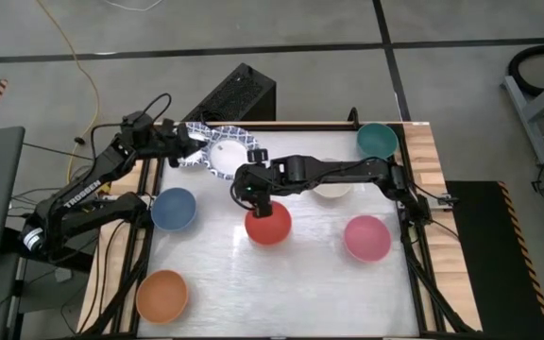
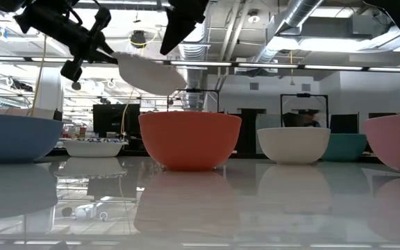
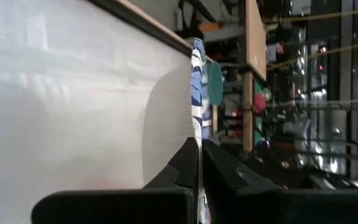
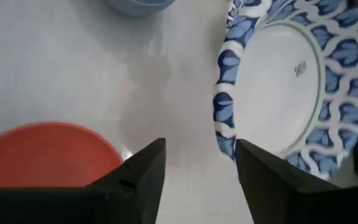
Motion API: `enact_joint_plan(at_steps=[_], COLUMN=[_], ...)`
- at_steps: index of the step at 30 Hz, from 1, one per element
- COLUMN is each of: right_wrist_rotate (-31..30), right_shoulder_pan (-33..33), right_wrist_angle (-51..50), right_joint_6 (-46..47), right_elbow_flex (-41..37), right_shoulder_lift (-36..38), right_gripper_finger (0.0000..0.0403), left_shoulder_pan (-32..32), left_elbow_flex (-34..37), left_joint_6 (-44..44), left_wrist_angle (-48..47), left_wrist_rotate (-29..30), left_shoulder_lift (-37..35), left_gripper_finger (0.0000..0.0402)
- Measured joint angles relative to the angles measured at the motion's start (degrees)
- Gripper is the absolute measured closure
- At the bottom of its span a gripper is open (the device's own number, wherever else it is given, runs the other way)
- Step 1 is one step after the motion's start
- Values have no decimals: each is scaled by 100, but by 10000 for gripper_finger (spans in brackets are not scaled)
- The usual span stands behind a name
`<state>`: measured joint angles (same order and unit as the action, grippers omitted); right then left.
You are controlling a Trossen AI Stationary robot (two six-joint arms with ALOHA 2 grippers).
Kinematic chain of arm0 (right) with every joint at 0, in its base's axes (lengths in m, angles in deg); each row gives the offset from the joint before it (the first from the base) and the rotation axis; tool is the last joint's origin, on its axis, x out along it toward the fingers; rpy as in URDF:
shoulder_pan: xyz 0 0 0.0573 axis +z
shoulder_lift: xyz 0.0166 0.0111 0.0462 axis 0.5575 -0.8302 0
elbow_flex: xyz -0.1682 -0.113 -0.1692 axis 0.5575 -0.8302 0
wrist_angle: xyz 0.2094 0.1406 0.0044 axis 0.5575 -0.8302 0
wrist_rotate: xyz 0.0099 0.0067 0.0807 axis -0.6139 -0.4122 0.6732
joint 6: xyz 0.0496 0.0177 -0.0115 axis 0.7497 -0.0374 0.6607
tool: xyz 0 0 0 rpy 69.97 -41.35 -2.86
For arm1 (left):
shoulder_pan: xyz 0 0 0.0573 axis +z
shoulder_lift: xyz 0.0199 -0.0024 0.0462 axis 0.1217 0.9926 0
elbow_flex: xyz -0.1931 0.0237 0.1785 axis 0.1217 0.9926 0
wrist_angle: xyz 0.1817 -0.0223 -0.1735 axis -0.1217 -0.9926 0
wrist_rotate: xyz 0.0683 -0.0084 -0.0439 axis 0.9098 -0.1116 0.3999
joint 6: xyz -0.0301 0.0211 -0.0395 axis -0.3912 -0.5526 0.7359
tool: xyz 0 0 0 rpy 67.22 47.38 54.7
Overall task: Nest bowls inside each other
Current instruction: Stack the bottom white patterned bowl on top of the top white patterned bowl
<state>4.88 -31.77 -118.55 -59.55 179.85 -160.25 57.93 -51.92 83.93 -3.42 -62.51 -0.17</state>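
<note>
High view showing left gripper pinching shut on the rim of a blue-and-white patterned plate, holding it tilted above the table's far edge. Right gripper, fingers spread wide (gripping nothing), hovering over the red bowl, arm reaching across from the right.

The high camera looks straight down on the whole white table; the low one looks level across it. Each wrist camera peers closely past its own fingers, and both share the raised blue-and-white patterned plate.
</note>
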Motion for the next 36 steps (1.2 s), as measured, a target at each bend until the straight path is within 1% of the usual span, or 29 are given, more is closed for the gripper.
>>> enact_joint_plan(at_steps=[3,8,11,15,18,20,23,28,30,34,36], right_wrist_rotate=[-90,-391,-550,-852,-903,-914,-894,-842,-829,-835,-853], right_shoulder_pan=[-1,-44,-76,-66,-59,-59,-61,-30,10,145,225], right_wrist_angle=[1,-148,-403,-828,-1045,-1047,-1064,-1021,-983,-903,-957], right_joint_6=[545,1787,2331,2591,2696,2700,2762,2802,2806,2803,2809], right_elbow_flex=[0,0,2,2,0,2,2,0,0,0,0], right_shoulder_lift=[1,89,141,197,295,353,504,896,1115,1682,1966], right_gripper_finger=[185,185,185,185,184,184,184,184,184,184,184], left_shoulder_pan=[0,0,3,7,12,54,193,384,413,419,420], left_elbow_flex=[0,0,0,0,0,129,669,1941,2439,3229,3495], left_joint_6=[-147,-195,-146,-124,220,409,805,1180,1315,1591,1629], left_wrist_angle=[-108,-492,-541,-607,-933,-861,-432,1039,1605,2625,2769], left_wrist_rotate=[495,1669,2343,3376,3945,4020,3776,3515,3496,3621,3725], left_shoulder_lift=[-3,-4,-37,-289,-579,-815,-1276,-2064,-2313,-2743,-2922], left_gripper_finger=[401,401,401,401,401,401,401,401,401,401,401])
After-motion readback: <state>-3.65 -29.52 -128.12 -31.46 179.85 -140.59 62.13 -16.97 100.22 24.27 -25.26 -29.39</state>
